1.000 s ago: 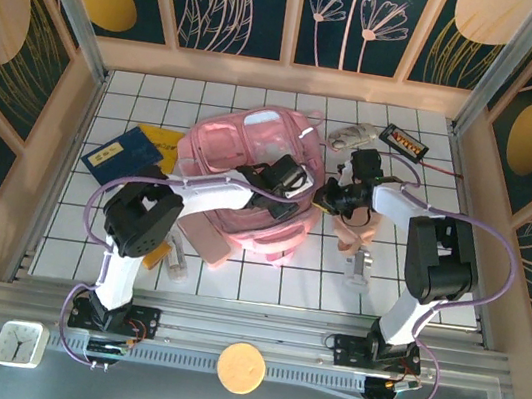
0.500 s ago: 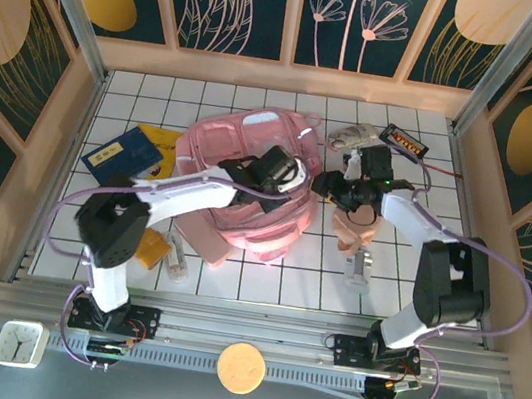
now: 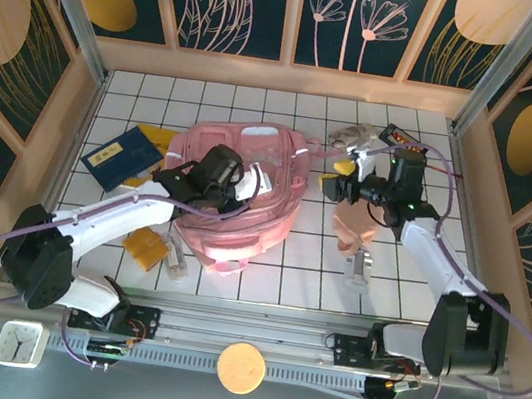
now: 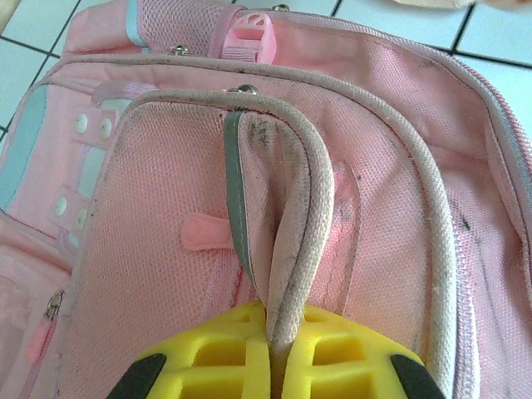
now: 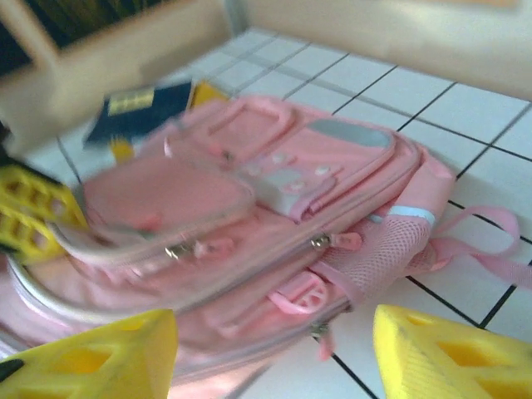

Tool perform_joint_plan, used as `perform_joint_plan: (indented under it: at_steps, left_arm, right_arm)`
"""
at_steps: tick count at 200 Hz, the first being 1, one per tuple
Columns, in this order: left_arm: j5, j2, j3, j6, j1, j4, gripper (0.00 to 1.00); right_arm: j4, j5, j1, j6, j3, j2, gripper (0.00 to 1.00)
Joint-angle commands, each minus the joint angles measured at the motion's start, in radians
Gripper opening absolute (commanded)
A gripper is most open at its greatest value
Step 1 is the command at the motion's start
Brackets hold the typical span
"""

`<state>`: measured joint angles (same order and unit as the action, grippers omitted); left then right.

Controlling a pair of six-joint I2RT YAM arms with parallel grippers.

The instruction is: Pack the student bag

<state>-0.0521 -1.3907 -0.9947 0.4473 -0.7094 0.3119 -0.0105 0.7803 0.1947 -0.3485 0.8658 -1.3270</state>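
Near edge: a flat orange item [image 3: 147, 248] lies on the counter [image 3: 140, 99] at 7 o'clock from the bag; you cannot tell what it is.
Bag: the pink bag [image 3: 255, 220] lies flat in the middle of the counter, front pockets up, with its straps trailing toward 1 o'clock.
Left gripper: the left gripper [image 4: 270, 337] is pressed together, pinching the bag by the corded pocket rim [image 4: 314, 208], which bunches into a raised fold between the fingers.
Right gripper: the right gripper [image 5: 274, 332] is spread and holds nothing. It hangs just off the bag's 3 o'clock side, facing it.
Pouch: a beige pouch [image 3: 349, 235] sits at 3 o'clock from the bag, below the right arm.
Book: a blue book [image 3: 119, 156] lies at 9 o'clock from the bag, with yellow sheets beside it.
Step in hand: judging by the pinch, you are opening the bag; nothing looks packed yet.
Next move: lift the pinched rim to see whether the pocket gapes. If the zip is shut, you will need the free gripper on the pull. Keep the pinch firm, since soft fabric may slip.
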Motion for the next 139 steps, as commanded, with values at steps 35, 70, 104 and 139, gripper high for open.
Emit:
perform_joint_plan:
  at_steps: [35,70,104,139]
  left_arm:
    - [-0.03,0.099,0.041,0.087,0.026,-0.149,0.0]
    - [-0.032,0.106,0.029,0.09,0.028,-0.148,0.0]
    - [-0.029,0.117,0.027,0.094,0.03,-0.146,0.0]
    - [-0.029,0.121,0.028,0.1,0.032,-0.134,0.0]
  right_arm:
    - [-0.119,0.036,0.039,-0.463,0.014,-0.17,0.58]
    - [-0.072,0.043,0.061,-0.488,0.051,-0.281,0.59]
    - [-0.061,0.05,0.073,-0.507,0.102,-0.374,0.59]
    - [-0.004,0.023,0.085,-0.48,0.122,-0.423,0.59]
